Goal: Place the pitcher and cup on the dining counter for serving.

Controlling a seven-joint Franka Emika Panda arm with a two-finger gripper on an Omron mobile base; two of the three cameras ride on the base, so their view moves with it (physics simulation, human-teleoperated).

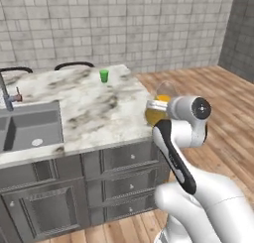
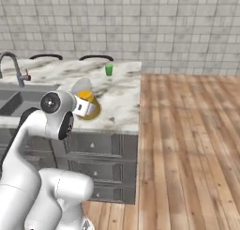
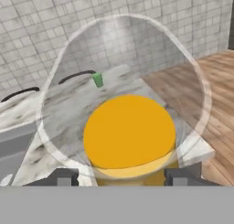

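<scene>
The pitcher [image 1: 159, 112] [image 2: 89, 105] [image 3: 130, 131], a clear glass jug with orange-yellow liquid, sits low over the near right corner of the dining counter [image 1: 89, 108] [image 2: 123, 102] [image 3: 59, 109]. I cannot tell whether its base touches the marble. My gripper [image 1: 155, 107] [image 2: 82, 107] [image 3: 123, 176] is shut on the pitcher, one dark fingertip [image 3: 64, 177] on each side of its body. The small green cup [image 1: 103, 76] [image 2: 108, 70] [image 3: 98, 79] stands upright near the counter's far edge, well apart from the pitcher.
A sink [image 1: 30, 125] with a faucet [image 1: 6, 95] [image 2: 14, 65] takes up the counter's left end. Two dark curved chair backs [image 1: 74, 65] [image 2: 96, 57] rise behind the far edge. Wooden floor [image 2: 187, 144] lies right of the counter, before a tiled wall.
</scene>
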